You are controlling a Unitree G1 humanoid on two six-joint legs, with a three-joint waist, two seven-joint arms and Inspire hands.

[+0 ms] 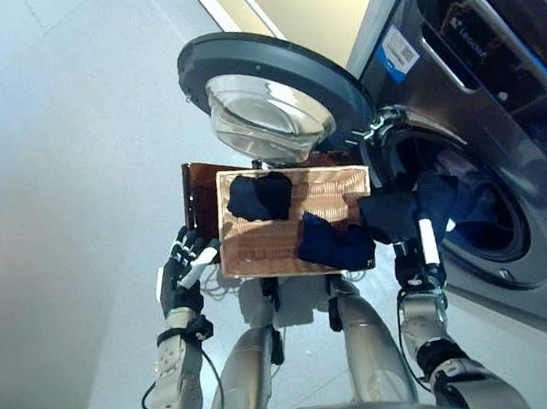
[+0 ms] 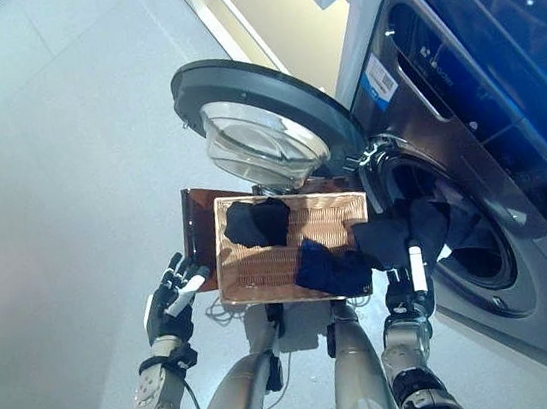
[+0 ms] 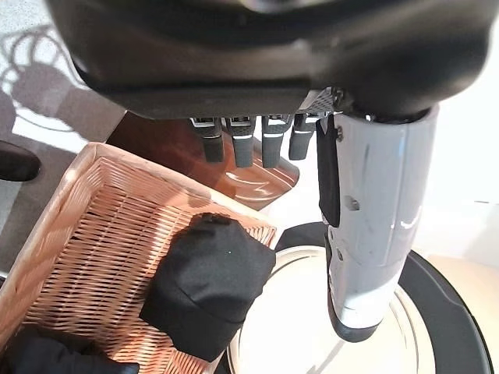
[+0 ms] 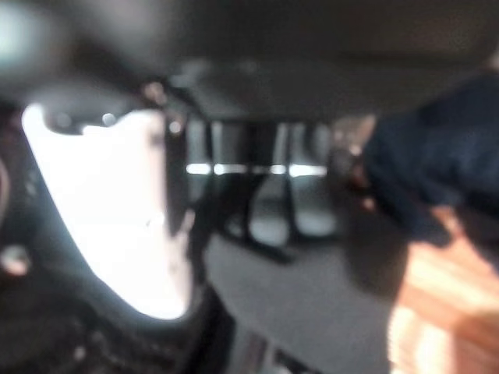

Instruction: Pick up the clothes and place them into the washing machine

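Observation:
A wicker basket (image 1: 275, 232) rests on a brown stand in front of the washing machine (image 1: 504, 114). Two dark navy clothes lie in it, one at the far left (image 1: 259, 195) and one at the near right (image 1: 334, 242). A third dark cloth (image 1: 404, 212) is held in my right hand between the basket and the drum opening (image 1: 488, 227). My right hand (image 1: 423, 263) is just below that cloth, its white-covered thumb pointing up at it; its fingers (image 4: 265, 195) are curled and hold the cloth. My left hand (image 1: 180, 272) stays open beside the basket's left edge.
The round washer door (image 1: 268, 89) stands swung open just beyond the basket, its glass bowl facing me. The brown stand (image 1: 197, 189) sticks out past the basket's left side. Pale floor (image 1: 50, 193) stretches to the left.

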